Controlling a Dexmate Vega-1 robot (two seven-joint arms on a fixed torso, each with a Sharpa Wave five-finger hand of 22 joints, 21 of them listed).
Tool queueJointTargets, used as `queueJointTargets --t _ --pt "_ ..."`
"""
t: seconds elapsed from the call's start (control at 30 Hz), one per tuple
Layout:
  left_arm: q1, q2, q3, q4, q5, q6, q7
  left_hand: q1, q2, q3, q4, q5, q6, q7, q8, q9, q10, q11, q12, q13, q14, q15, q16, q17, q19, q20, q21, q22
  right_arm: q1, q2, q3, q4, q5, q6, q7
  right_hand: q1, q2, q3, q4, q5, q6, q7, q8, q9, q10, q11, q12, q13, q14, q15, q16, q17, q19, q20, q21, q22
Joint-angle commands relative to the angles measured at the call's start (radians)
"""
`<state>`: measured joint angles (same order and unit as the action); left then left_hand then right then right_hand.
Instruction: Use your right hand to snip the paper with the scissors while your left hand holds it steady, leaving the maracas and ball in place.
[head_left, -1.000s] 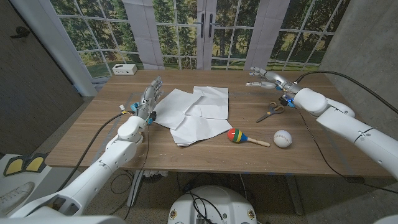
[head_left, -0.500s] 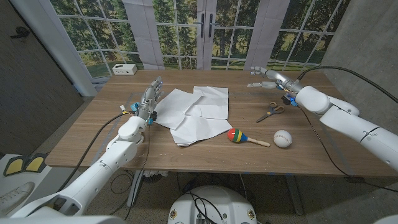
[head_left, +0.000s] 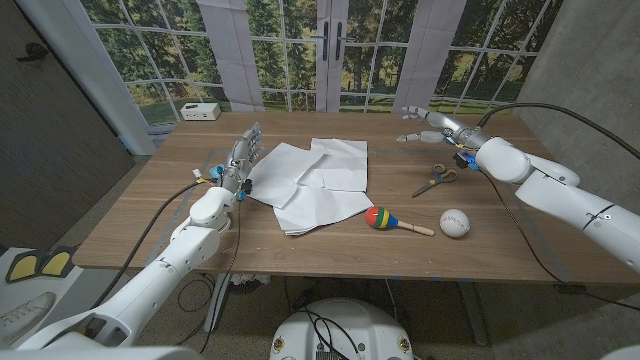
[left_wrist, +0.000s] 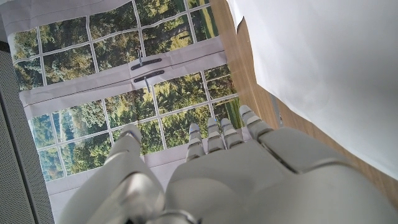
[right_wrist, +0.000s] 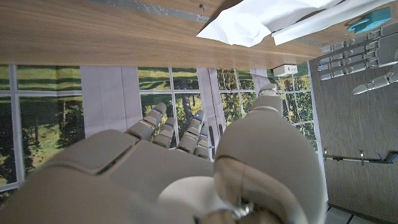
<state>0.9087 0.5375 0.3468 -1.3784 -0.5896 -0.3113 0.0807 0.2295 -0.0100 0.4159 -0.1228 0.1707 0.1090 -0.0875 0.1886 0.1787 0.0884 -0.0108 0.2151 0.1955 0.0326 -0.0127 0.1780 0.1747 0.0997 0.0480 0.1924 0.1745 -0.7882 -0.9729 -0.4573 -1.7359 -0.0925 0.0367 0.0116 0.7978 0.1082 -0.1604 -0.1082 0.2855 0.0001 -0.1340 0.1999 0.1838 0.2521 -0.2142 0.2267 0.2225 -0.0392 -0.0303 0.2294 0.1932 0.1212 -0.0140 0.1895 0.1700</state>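
White paper sheets (head_left: 318, 180) lie overlapped mid-table; the paper (left_wrist: 323, 68) also shows beside my left hand (left_wrist: 249, 174). In the head view my left hand (head_left: 243, 153) stands just left of the sheets, fingers straight and apart, holding nothing. Scissors (head_left: 436, 180) with orange handles lie right of the paper. My right hand (head_left: 428, 124) hovers beyond the scissors near the far edge, fingers spread, empty. From the right wrist, my right hand (right_wrist: 186, 168) shows with the paper's corner (right_wrist: 249, 25) and my left hand (right_wrist: 357, 59). A colourful maraca (head_left: 388, 219) and a white ball (head_left: 454, 223) lie near the front.
A small white box (head_left: 201, 111) sits at the table's far left corner. The wooden table (head_left: 150, 215) ends at windows and a glass door behind. Cables run along both arms.
My right hand has turned a little but barely shifted. The scissors still lie uncovered. My left hand has not moved.
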Motion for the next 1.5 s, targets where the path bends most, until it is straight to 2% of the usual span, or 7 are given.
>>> queueJointTargets --t 0.03,0.43,0.57,0.97,1.2,1.43,1.5 --pt "-0.008 0.007 -0.002 0.019 0.001 -0.017 -0.019 -0.001 0.007 -0.001 0.0 0.003 0.011 0.003 0.003 0.003 0.011 0.001 0.004 0.003 0.006 0.0 0.007 0.002 0.008 -0.001 0.003 0.002 -0.011 -0.025 0.007 -0.05 -0.065 -0.03 0.002 0.016 0.006 0.005 -0.002 0.003 0.007 -0.007 0.005 0.004 0.009 -0.001 0.006 0.005 0.008 -0.153 0.003 0.004 -0.001 0.009 0.008 0.002" --pt "-0.009 0.004 -0.001 0.032 -0.005 -0.021 -0.03 -0.003 0.009 -0.001 -0.001 0.003 0.01 0.003 0.002 0.003 0.009 0.003 0.003 0.003 0.004 0.0 0.006 0.002 0.008 -0.001 0.003 0.002 -0.016 -0.052 0.012 -0.084 -0.117 -0.054 0.018 0.042 0.02 0.02 -0.012 -0.002 0.004 -0.016 0.002 0.004 0.001 -0.002 0.001 0.007 0.006 -0.16 0.0 0.004 -0.006 -0.002 0.005 0.003" --pt "-0.008 -0.001 -0.002 0.036 -0.005 -0.028 -0.027 -0.004 0.01 -0.001 -0.001 0.003 0.01 0.002 0.001 0.003 0.009 0.002 0.003 0.003 0.004 0.001 0.006 0.002 0.008 -0.001 0.003 0.002 -0.017 -0.067 0.011 -0.099 -0.155 -0.056 0.015 0.072 0.027 0.035 -0.025 -0.009 0.002 -0.021 0.0 0.004 -0.005 -0.003 -0.004 0.008 0.001 -0.179 -0.004 0.002 0.002 -0.015 0.006 0.002" --pt "-0.004 -0.016 0.0 0.041 -0.021 -0.037 -0.038 -0.006 0.011 -0.001 -0.001 0.003 0.021 0.004 0.005 0.003 0.011 0.0 0.004 0.003 0.005 -0.001 0.006 0.002 0.008 -0.001 0.003 0.002 -0.021 -0.093 0.015 -0.124 -0.219 -0.073 0.03 0.099 0.036 0.05 -0.033 -0.016 -0.001 -0.032 -0.003 0.004 -0.01 -0.004 -0.008 0.008 -0.002 -0.182 -0.008 0.001 0.007 -0.016 0.006 0.001" --pt "-0.001 -0.009 0.005 0.031 -0.013 -0.029 -0.035 -0.007 0.011 -0.002 -0.002 0.003 0.026 0.003 0.006 0.003 0.015 -0.002 0.005 0.003 0.006 -0.003 0.006 0.001 0.008 -0.003 0.003 0.002 -0.035 -0.111 0.027 -0.137 -0.24 -0.083 0.033 0.127 0.042 0.066 -0.039 -0.027 -0.009 -0.048 -0.007 0.004 -0.039 -0.004 -0.02 0.005 -0.005 -0.182 -0.011 0.001 0.009 -0.024 0.004 0.001" --pt "0.003 -0.007 0.004 0.027 -0.01 -0.028 -0.028 -0.008 0.011 -0.002 -0.002 0.003 0.029 0.005 0.006 0.003 0.016 0.0 0.005 0.003 0.007 -0.002 0.006 0.001 0.009 -0.004 0.003 0.002 -0.047 -0.119 0.04 -0.131 -0.237 -0.066 0.024 0.202 0.065 0.119 -0.052 -0.047 0.001 -0.065 -0.004 0.004 -0.024 -0.006 -0.013 0.007 -0.004 -0.185 -0.013 0.002 0.014 -0.041 0.004 0.001" --pt "0.005 -0.008 0.003 0.025 -0.01 -0.028 -0.025 -0.008 0.012 -0.002 -0.003 0.003 0.029 0.005 0.006 0.003 0.016 0.0 0.005 0.003 0.007 -0.003 0.006 0.001 0.009 -0.004 0.003 0.002 -0.043 -0.126 0.037 -0.131 -0.254 -0.063 0.029 0.21 0.065 0.125 -0.051 -0.052 0.005 -0.069 -0.002 0.004 -0.022 -0.006 -0.012 0.007 -0.002 -0.184 -0.012 0.003 0.016 -0.044 0.004 0.001"
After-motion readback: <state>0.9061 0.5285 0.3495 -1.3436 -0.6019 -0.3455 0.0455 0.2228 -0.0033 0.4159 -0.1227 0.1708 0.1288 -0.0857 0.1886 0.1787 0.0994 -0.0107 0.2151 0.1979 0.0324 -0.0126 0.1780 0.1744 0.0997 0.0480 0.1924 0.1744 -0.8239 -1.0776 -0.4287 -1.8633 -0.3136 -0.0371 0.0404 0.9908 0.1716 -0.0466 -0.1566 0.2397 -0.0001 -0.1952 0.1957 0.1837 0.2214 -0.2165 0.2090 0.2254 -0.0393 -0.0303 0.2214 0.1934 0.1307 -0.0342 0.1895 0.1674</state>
